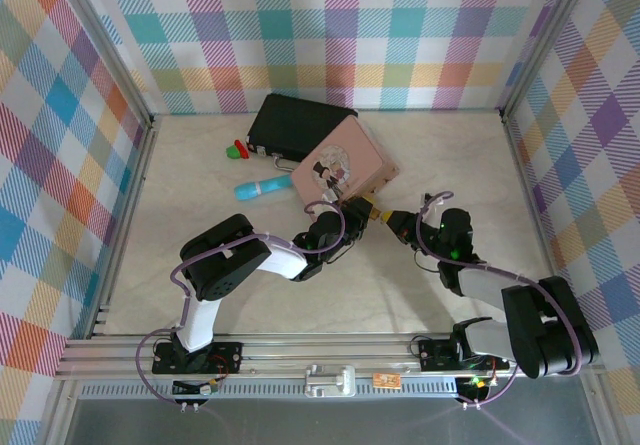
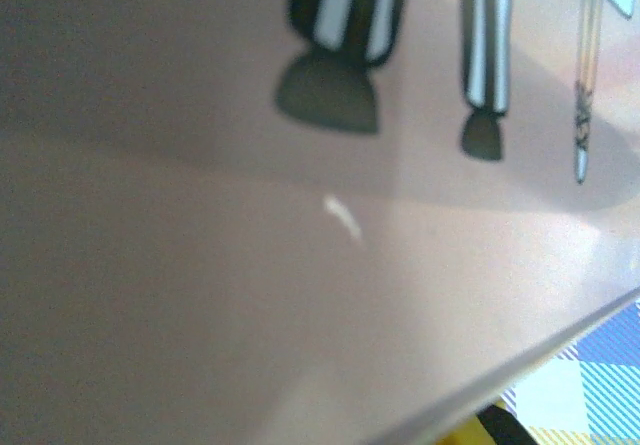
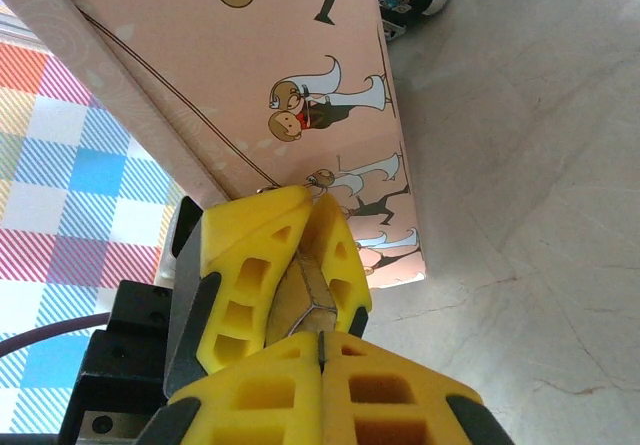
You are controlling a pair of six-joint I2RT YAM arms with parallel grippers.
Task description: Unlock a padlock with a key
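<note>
The brass-gold padlock (image 3: 308,287) is pinched between the yellow fingers (image 3: 235,265) of my left gripper (image 3: 312,210), which is shut on it just off the near corner of the pink tin (image 1: 340,165). My right gripper (image 3: 321,350) faces it from the right, its own yellow fingertips shut together and pressed against the padlock's near end. A thin dark sliver, the key (image 3: 321,343), shows in the seam between them. In the top view the two grippers meet tip to tip, left gripper (image 1: 358,208) and right gripper (image 1: 385,215). The padlock's shackle is hidden.
The pink tin's lid (image 2: 300,295) fills the left wrist view at very close range. A black case (image 1: 295,125) lies behind the tin, with small red and green pieces (image 1: 238,149) and a light-blue tube (image 1: 262,187) to its left. Plaid walls (image 1: 60,165) enclose the table.
</note>
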